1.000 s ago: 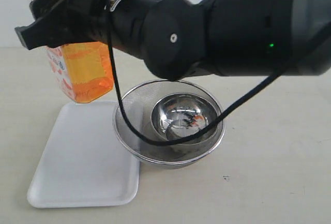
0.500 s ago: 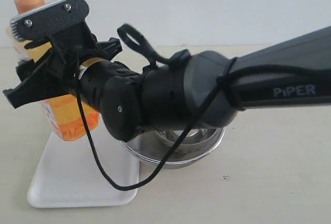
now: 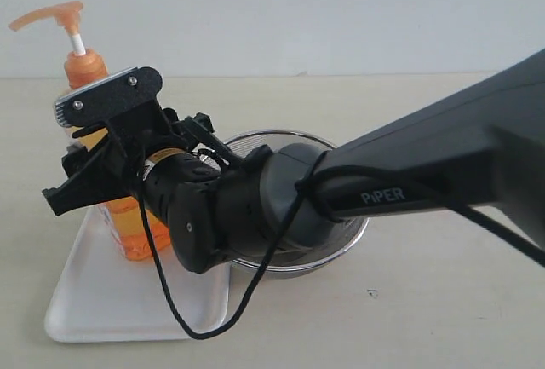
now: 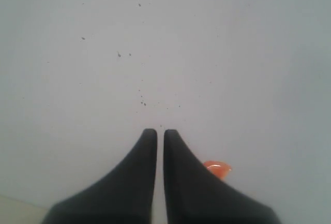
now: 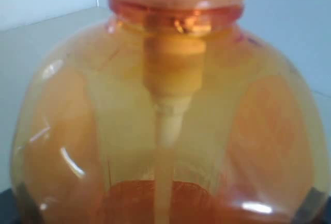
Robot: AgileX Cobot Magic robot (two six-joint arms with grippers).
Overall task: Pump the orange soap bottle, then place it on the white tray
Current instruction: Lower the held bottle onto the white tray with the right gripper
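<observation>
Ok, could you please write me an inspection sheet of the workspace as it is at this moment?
Surface: pale table, no spill seen.
Job's things: orange soap bottle upright, its base at the far end of the white tray; whether it rests on the tray cannot be told.
Clutter: steel mesh bowl beside the tray, mostly hidden by the arm.
Hands: right hand clamped around the bottle's body; left hand shut, empty.
Cables: black cable hangs in a loop from the right arm, in front of the tray's near corner.
Surroundings: plain pale wall; nothing else seen.
</observation>
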